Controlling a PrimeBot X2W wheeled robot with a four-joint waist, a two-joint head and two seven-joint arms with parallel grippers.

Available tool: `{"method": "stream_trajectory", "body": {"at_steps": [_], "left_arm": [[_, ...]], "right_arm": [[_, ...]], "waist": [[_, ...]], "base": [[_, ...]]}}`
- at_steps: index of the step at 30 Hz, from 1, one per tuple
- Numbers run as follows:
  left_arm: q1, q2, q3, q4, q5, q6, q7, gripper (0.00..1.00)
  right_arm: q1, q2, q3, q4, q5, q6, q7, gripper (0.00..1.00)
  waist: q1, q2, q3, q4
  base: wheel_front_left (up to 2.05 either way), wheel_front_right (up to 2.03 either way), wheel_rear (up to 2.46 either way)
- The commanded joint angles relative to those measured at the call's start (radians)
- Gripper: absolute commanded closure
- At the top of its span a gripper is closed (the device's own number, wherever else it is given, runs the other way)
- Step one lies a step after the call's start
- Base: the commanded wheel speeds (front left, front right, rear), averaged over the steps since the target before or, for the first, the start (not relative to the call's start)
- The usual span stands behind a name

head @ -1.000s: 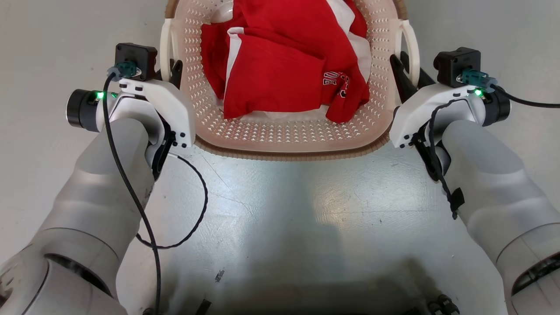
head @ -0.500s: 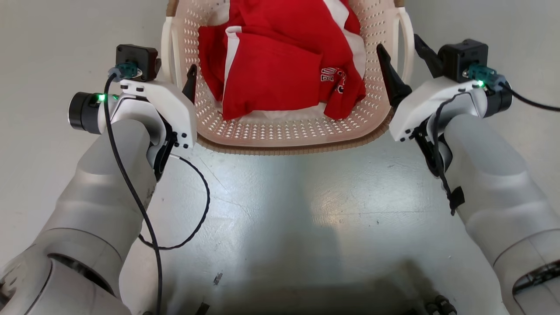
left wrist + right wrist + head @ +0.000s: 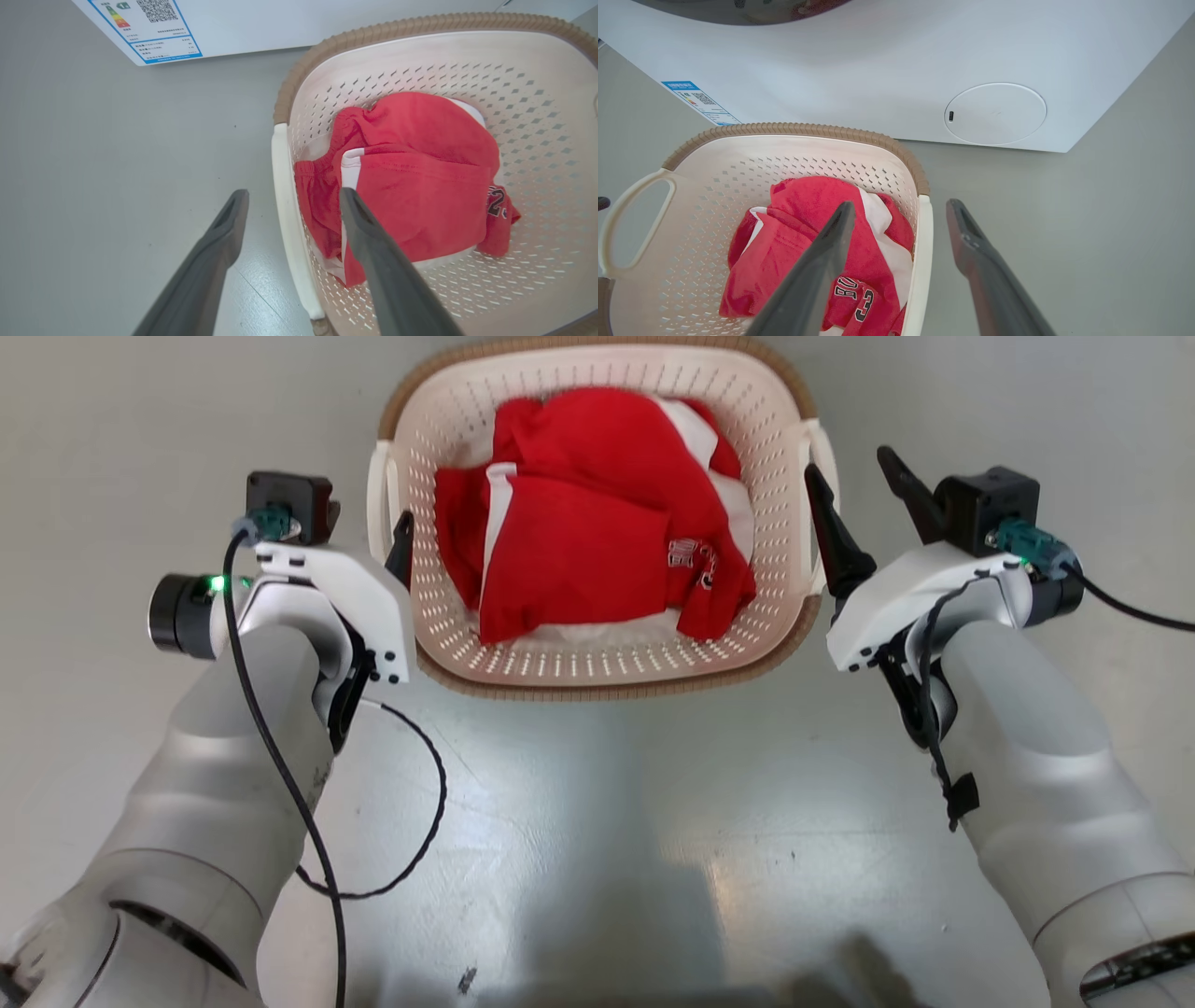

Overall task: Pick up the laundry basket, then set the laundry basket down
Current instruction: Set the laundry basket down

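- Garment (image 3: 808,261) in basket (image 3: 597,683) is showing "3".
- Washer (image 3: 878,70)'s label (image 3: 701,101) is carrying a QR code.
- Left gripper (image 3: 294,193), right gripper (image 3: 846,462): fingers are standing open, straddling basket's side edges.

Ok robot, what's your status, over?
Left gripper and right gripper open, each astride a handle. Laundry basket on floor, red clothes inside. Washing machine close behind.

- The left hand (image 3: 294,193) and right hand (image 3: 846,462) have opened, releasing the side handles (image 3: 375,504) of the cream-white perforated plastic laundry basket (image 3: 597,689).
- Both hands have risen clear above it.
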Motion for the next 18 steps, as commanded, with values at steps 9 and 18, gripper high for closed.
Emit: {"method": "stream_trajectory", "body": {"at_steps": [9,18], "left_arm": [[0.128,0.068,0.106,-0.153,0.038,0.060,-0.010,0.00],[0.308,0.088,0.262,-0.338,0.150,0.091,-0.010,0.00]], "right_arm": [[0.117,0.030,-0.040,-0.051,-0.058,0.006,-0.007,0.00],[0.205,0.029,-0.076,-0.122,-0.089,0.006,-0.007,0.00]], "waist": [[0.0000,0.0000,-0.200,0.001],[0.0000,0.0000,-0.382,0.001]], "base": [[0.00,0.00,0.00],[0.00,0.00,0.00]]}}
